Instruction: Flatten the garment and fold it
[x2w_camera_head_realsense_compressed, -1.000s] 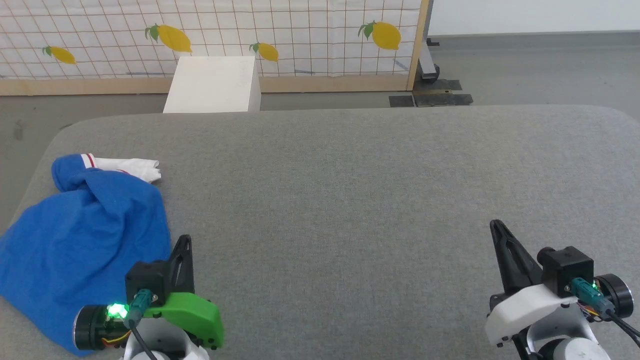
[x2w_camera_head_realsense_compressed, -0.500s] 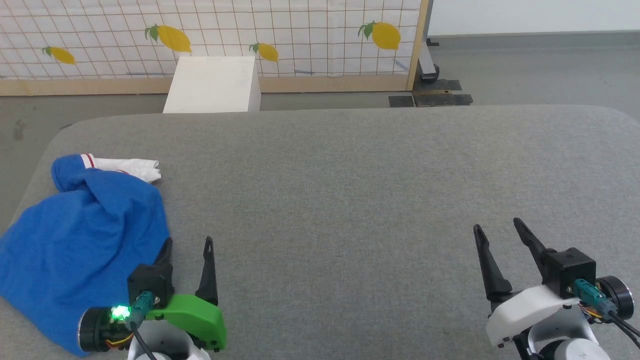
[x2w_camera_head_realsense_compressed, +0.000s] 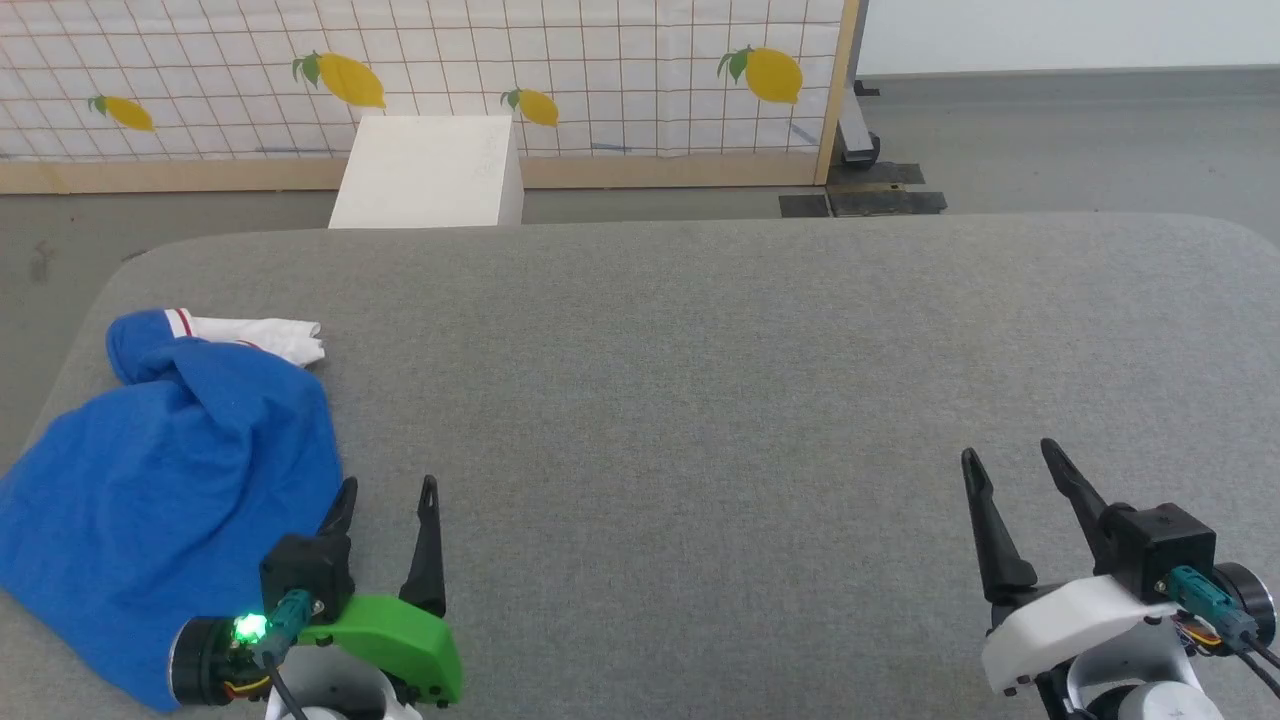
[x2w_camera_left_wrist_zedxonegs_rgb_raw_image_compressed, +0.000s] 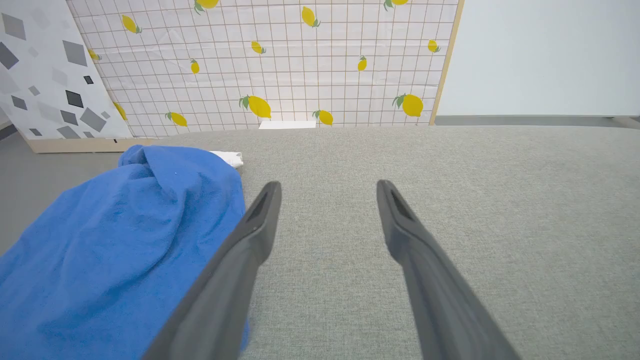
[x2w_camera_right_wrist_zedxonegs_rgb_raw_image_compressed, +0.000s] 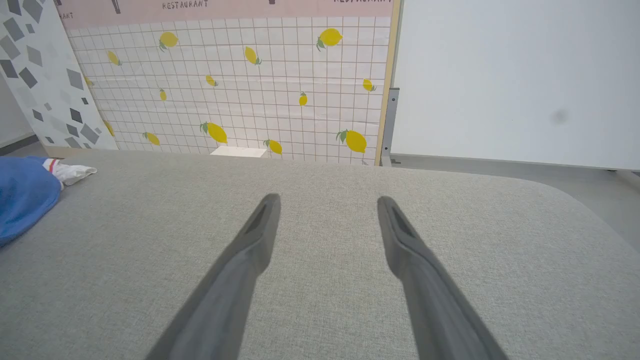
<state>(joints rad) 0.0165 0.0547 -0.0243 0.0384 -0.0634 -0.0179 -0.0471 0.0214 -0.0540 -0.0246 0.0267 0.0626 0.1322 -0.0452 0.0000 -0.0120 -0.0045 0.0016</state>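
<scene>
Two tools hang over the desk's near edge, both spread wide and holding nothing: the left tool just beside the garment's right edge, the right tool well apart from it, over bare cloth. The one grey desk has rounded far corners and open room from its middle to its right side. One garment, a crumpled blue heap with one white sleeve at its far end, lies at the desk's left edge. One white box stands beyond the far edge.
</scene>
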